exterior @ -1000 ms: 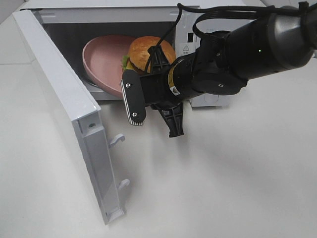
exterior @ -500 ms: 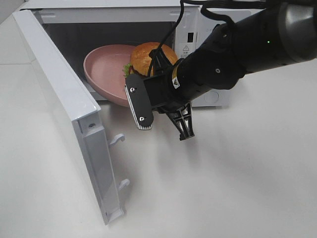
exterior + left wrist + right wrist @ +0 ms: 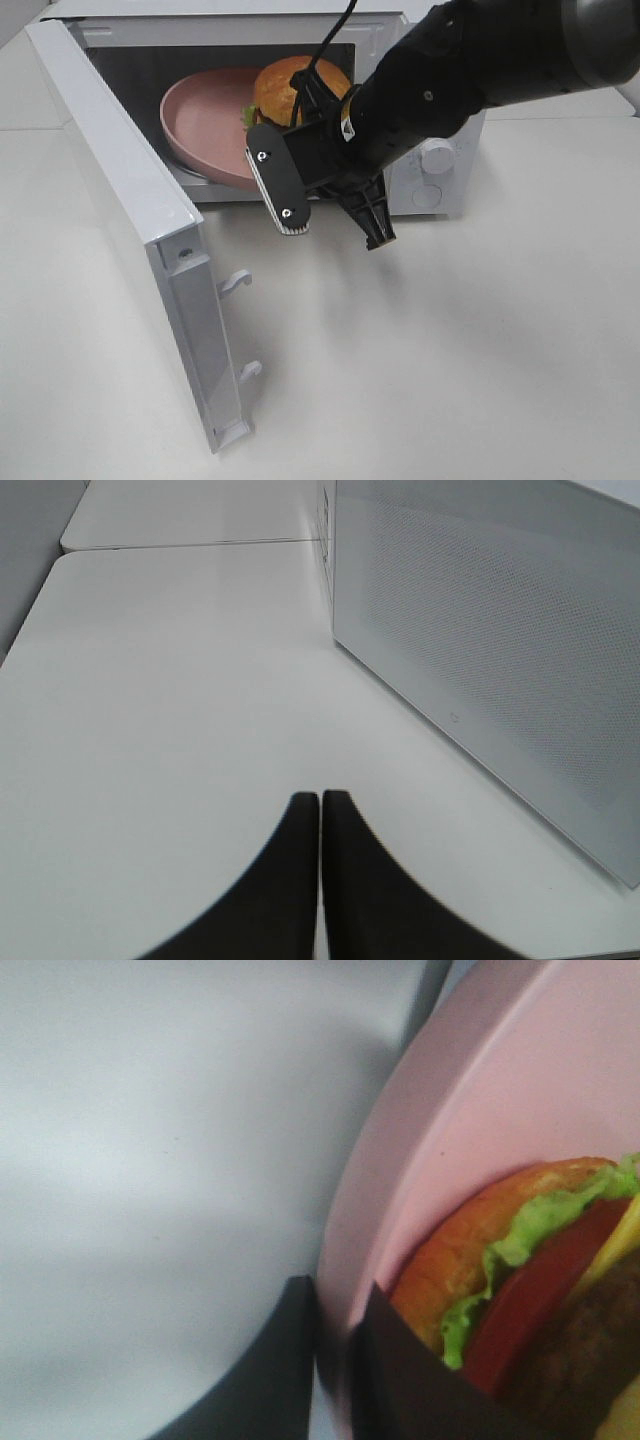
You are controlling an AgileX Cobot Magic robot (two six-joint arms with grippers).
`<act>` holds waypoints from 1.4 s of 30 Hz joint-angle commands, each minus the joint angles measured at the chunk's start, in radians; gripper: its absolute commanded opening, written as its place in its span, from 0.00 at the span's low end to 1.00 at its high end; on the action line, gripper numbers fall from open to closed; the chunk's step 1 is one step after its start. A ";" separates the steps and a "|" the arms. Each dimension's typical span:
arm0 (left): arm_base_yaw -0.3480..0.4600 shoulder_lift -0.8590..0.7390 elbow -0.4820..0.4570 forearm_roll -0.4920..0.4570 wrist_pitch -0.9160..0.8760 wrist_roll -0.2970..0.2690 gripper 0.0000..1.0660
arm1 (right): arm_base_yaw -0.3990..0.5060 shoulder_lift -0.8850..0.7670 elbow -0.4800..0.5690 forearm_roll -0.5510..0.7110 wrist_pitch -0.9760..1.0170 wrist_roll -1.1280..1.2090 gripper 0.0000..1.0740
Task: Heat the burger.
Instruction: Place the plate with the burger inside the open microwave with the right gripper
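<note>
one burger [image 3: 275, 90] | on pink plate [image 3: 200, 125] | just beside right end effector [image 3: 335, 1305]

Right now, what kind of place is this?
Probably a mock kitchen in a lab: an open white microwave, a burger on a pink plate, a plain white table.

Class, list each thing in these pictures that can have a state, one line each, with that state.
microwave door: open wide.
pink plate: rim gripped, partly inside the microwave.
burger: sitting on the pink plate.
right gripper: jaws shut on the pink plate's rim.
left gripper: jaws shut, empty.
</note>
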 commanded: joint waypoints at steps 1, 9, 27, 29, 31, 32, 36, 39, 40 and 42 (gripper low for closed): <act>0.003 -0.019 0.002 -0.009 -0.010 -0.004 0.00 | -0.005 -0.013 -0.043 0.000 -0.009 -0.055 0.00; 0.003 -0.018 0.002 -0.009 -0.010 -0.004 0.00 | -0.005 0.068 -0.143 0.165 0.083 -0.249 0.00; 0.003 -0.018 0.002 -0.009 -0.010 -0.004 0.00 | -0.007 0.251 -0.448 0.218 0.261 -0.278 0.00; 0.003 -0.018 0.002 -0.009 -0.010 -0.004 0.00 | -0.007 0.276 -0.475 0.227 0.262 -0.276 0.00; 0.003 -0.018 0.002 -0.009 -0.010 -0.004 0.00 | -0.007 0.308 -0.502 0.248 0.261 -0.272 0.00; 0.003 -0.018 0.002 -0.009 -0.010 -0.004 0.00 | -0.007 0.308 -0.502 0.248 0.261 -0.272 0.00; 0.003 -0.018 0.002 -0.009 -0.010 -0.004 0.00 | -0.006 0.323 -0.510 0.281 0.261 -0.199 0.00; 0.003 -0.018 0.002 -0.009 -0.010 -0.004 0.00 | -0.005 0.323 -0.510 0.298 0.264 -0.110 0.01; 0.003 -0.018 0.002 -0.009 -0.010 -0.004 0.00 | -0.005 0.323 -0.510 0.298 0.264 -0.110 0.01; 0.003 -0.018 0.002 -0.009 -0.010 -0.004 0.00 | -0.005 0.323 -0.510 0.305 0.262 -0.013 0.02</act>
